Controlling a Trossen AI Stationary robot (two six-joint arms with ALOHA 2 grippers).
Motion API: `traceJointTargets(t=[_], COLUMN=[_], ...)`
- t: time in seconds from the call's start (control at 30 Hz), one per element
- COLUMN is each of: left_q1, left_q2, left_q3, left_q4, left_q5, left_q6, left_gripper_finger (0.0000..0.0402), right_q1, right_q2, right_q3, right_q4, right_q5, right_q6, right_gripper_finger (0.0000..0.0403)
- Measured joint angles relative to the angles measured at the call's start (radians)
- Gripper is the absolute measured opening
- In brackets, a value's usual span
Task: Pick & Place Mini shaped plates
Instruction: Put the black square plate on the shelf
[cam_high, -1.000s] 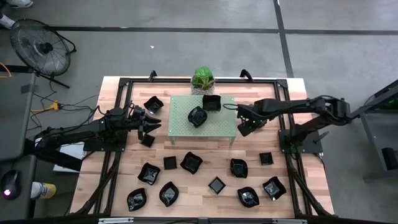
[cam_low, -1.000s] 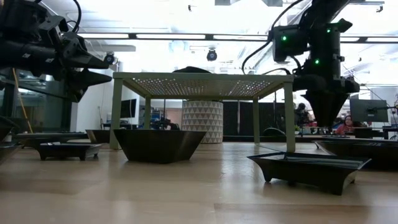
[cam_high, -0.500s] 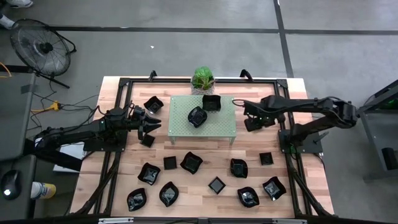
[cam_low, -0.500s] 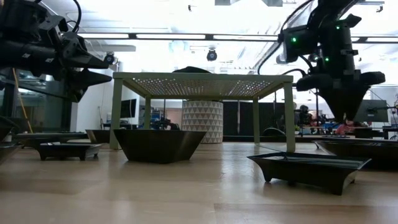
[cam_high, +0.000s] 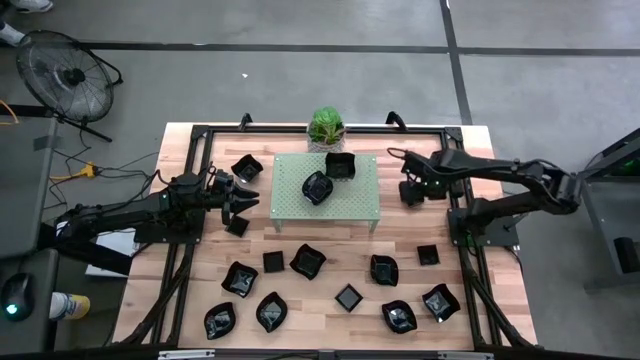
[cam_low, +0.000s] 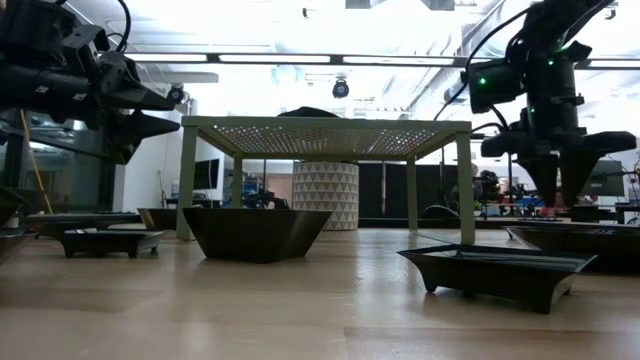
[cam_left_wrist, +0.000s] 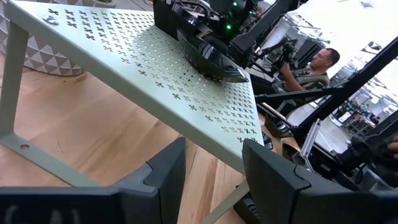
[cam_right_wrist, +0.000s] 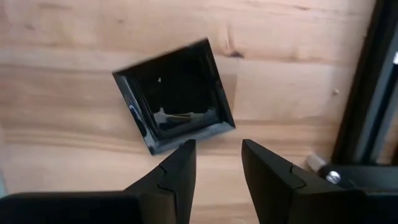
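Several glossy black mini shaped plates lie across the wooden table, among them a leaf-shaped one (cam_high: 307, 261) and a small square one (cam_high: 427, 255). Two more sit on the pale green perforated rack (cam_high: 350, 200): a square one (cam_high: 340, 165) and a round one (cam_high: 317, 187). My right gripper (cam_high: 411, 192) hangs open right of the rack, pointing down. In its wrist view a square plate (cam_right_wrist: 174, 96) lies flat on the wood just beyond the open fingers (cam_right_wrist: 217, 155). My left gripper (cam_high: 250, 200) waits open and level at the rack's left side (cam_left_wrist: 214, 180).
A small potted plant (cam_high: 326, 127) stands behind the rack. A black metal frame (cam_high: 455, 150) runs around the table, and one bar passes close to the right gripper (cam_right_wrist: 367, 81). Bare wood lies between the rack and the front rows of plates (cam_high: 340, 235).
My right gripper has moved away from the rack's right front leg toward the table's right and far edge, rolling about its downward axis as it went. It now hangs over the square plate. The plates have stayed where they were.
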Motion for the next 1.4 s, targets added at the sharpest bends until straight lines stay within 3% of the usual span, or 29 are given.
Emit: traceJointTargets(t=[0.37, 0.77, 1.07, 1.4], left_q1=[0.000, 0.000, 0.000, 0.000], left_q2=[0.000, 0.000, 0.000, 0.000], left_q3=[0.000, 0.000, 0.000, 0.000], left_q4=[0.000, 0.000, 0.000, 0.000], left_q5=[-0.003, -0.003, -0.002, 0.001], left_q6=[0.000, 0.000, 0.000, 0.000], left_gripper_finger=[0.0156, 0.0156, 0.0156, 0.0156], right_q1=[-0.118, -0.141, -0.137, -0.054], right_q2=[0.019, 0.104, 0.123, 0.120], right_q3=[-0.004, -0.003, 0.000, 0.026], right_q4=[0.052, 0.210, 0.332, 0.265], right_q5=[-0.033, -0.082, -0.131, -0.170], right_q6=[-0.059, -0.048, -0.116, -0.145], right_gripper_finger=[0.0124, 0.0124, 0.0124, 0.0124])
